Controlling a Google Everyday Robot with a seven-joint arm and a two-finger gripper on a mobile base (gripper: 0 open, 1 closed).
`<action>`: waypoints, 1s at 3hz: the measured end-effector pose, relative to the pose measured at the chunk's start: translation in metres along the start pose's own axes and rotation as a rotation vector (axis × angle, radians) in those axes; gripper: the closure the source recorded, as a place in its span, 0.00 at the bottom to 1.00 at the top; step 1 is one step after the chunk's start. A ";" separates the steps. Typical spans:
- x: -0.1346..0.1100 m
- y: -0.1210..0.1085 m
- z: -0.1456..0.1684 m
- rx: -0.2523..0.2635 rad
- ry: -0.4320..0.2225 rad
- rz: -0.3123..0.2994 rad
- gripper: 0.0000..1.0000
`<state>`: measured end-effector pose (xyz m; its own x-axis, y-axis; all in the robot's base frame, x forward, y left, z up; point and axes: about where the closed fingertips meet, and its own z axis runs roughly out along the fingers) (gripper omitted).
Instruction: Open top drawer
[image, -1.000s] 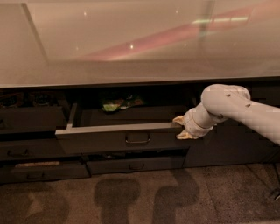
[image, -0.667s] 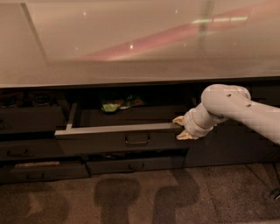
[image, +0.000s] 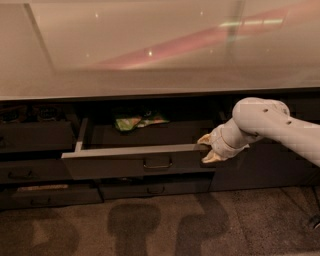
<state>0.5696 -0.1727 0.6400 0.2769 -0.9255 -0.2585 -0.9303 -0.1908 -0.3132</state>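
Note:
The top drawer is pulled partway out from under the counter. Its dark grey front carries a small loop handle at the centre, and its light grey inner side shows at the left. A green packet lies inside at the back. My gripper is at the right end of the drawer front, touching its top right corner. The white arm reaches in from the right.
A glossy pale countertop overhangs the drawers. A narrower dark drawer sits below the open one, and more dark drawers stand at the left. A dark cabinet door is behind the arm. Carpet floor lies in front.
The top drawer has slid a little further out toward the camera, and my gripper has moved with its right end.

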 end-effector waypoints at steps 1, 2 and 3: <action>-0.002 0.009 0.001 -0.003 -0.005 -0.013 1.00; -0.002 0.009 0.001 -0.003 -0.005 -0.013 1.00; -0.002 0.009 0.001 -0.003 -0.005 -0.013 0.81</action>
<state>0.5605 -0.1724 0.6368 0.2897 -0.9215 -0.2588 -0.9275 -0.2036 -0.3135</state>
